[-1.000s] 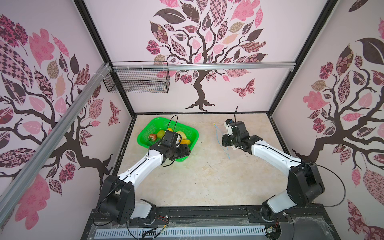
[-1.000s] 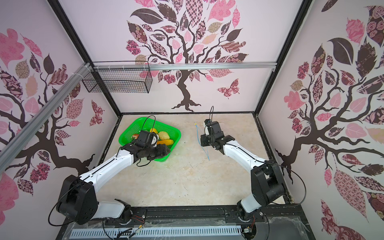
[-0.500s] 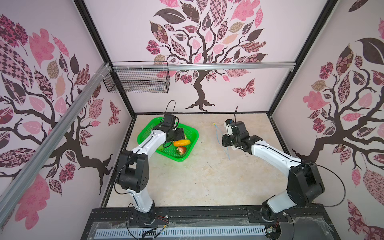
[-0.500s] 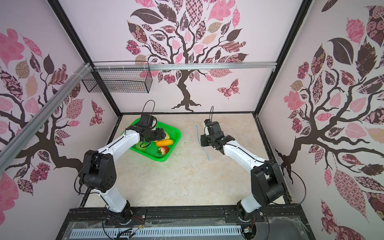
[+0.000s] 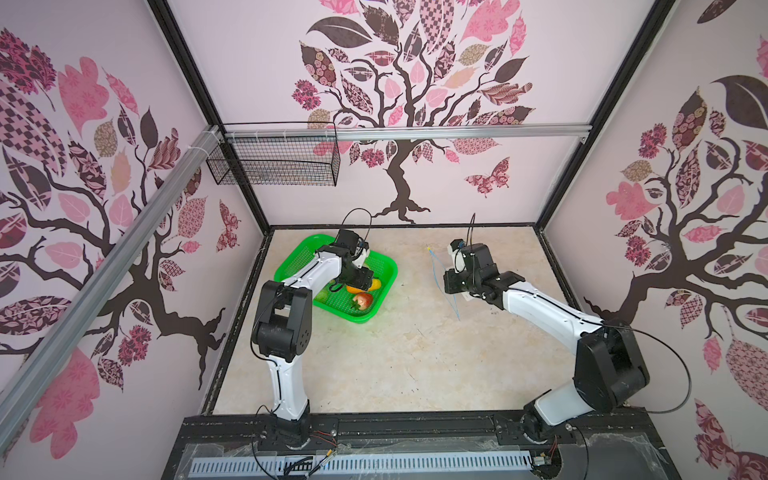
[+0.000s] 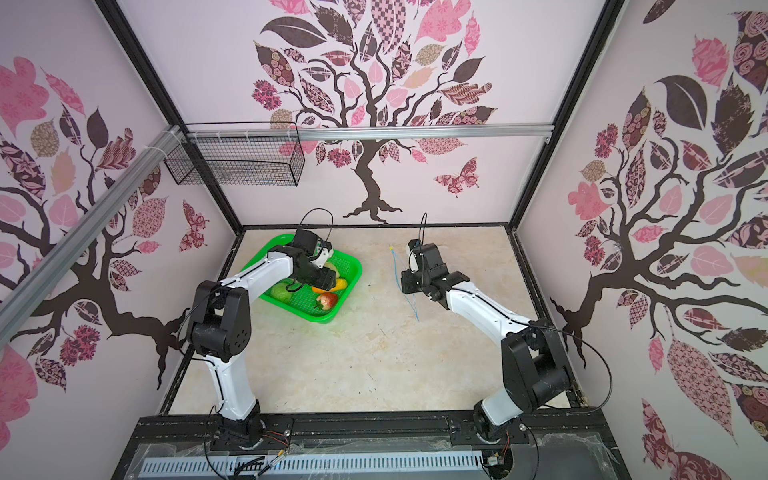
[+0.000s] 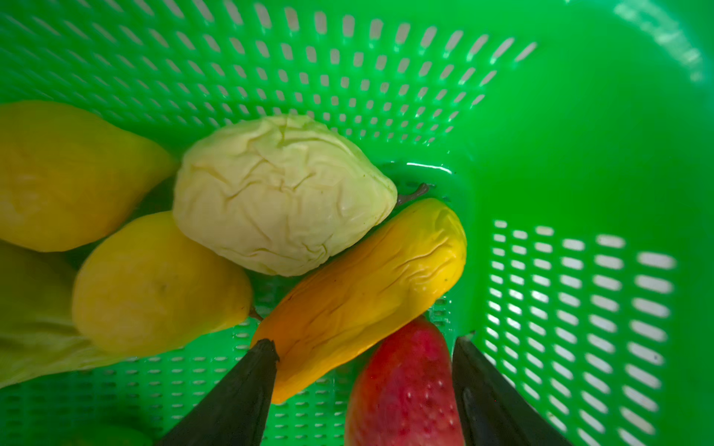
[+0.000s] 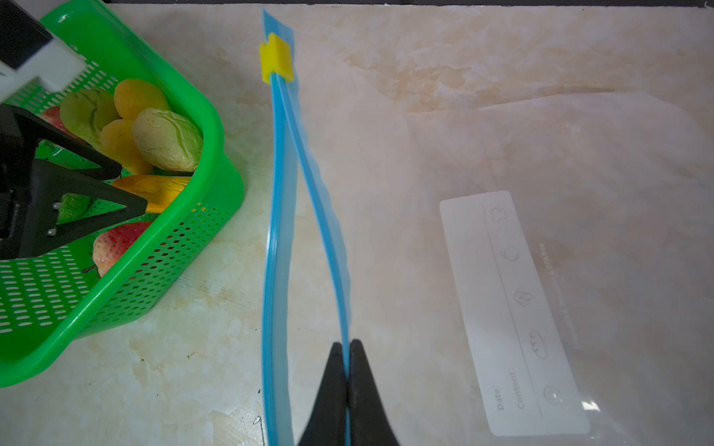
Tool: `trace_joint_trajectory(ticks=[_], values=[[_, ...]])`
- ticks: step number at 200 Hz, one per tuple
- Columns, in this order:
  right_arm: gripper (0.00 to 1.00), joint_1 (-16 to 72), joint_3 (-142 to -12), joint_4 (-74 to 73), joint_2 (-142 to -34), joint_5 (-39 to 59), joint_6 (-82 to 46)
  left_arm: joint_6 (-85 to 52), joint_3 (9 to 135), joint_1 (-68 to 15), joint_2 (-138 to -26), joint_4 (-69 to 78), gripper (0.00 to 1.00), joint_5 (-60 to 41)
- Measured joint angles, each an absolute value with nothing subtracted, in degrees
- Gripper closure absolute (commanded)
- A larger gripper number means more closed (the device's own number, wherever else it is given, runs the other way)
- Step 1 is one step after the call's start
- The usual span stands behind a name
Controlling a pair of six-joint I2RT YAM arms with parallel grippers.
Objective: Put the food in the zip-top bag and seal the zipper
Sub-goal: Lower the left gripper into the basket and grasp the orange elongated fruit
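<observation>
**Over the basket: left fingers lining up a pick**

On the near side of the green basket (image 7: 579, 154), the left fingers (image 7: 247, 386) hang spread and grip nothing. They straddle the strawberry (image 7: 402, 386) and the end of the orange piece (image 7: 359, 293). Likely the pick step; the bag looks empty of food. Centre on the strawberry alone and drop lower, clearing the orange piece before closing, or two items may jam. Further back sit the pale lumpy piece (image 7: 278, 193) and the lemons (image 7: 154, 282). Across the bench (image 5: 395, 374), the right fingers (image 8: 340, 370) are clenched on one lip of the zip-top bag (image 8: 541, 173), parting the zipper (image 8: 276, 193). The mouth gapes narrowly and wants widening. The yellow slider (image 8: 276, 58) sits at the far end.
</observation>
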State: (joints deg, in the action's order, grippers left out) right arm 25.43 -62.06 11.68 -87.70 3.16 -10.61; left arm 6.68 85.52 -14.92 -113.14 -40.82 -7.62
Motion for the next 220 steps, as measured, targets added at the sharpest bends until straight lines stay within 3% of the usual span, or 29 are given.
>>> trace_joint_trajectory(ticks=[67,94,130,220], values=[[1.0,25.4,-62.1,11.7,-87.7,3.3,-10.5,8.1,85.5,-14.9,-117.0,-41.2,0.27,-6.3],[1.0,25.4,-62.1,11.7,-87.7,3.2,-10.5,7.6,85.5,-15.0,-117.8,-41.2,0.36,-6.0],[1.0,25.4,-62.1,11.7,-87.7,3.2,-10.5,7.8,85.5,-15.5,-118.0,-41.3,0.58,-5.5],[1.0,24.9,-62.1,11.5,-87.7,2.1,-13.2,4.2,85.5,-18.3,-114.0,-44.4,0.78,-4.6]])
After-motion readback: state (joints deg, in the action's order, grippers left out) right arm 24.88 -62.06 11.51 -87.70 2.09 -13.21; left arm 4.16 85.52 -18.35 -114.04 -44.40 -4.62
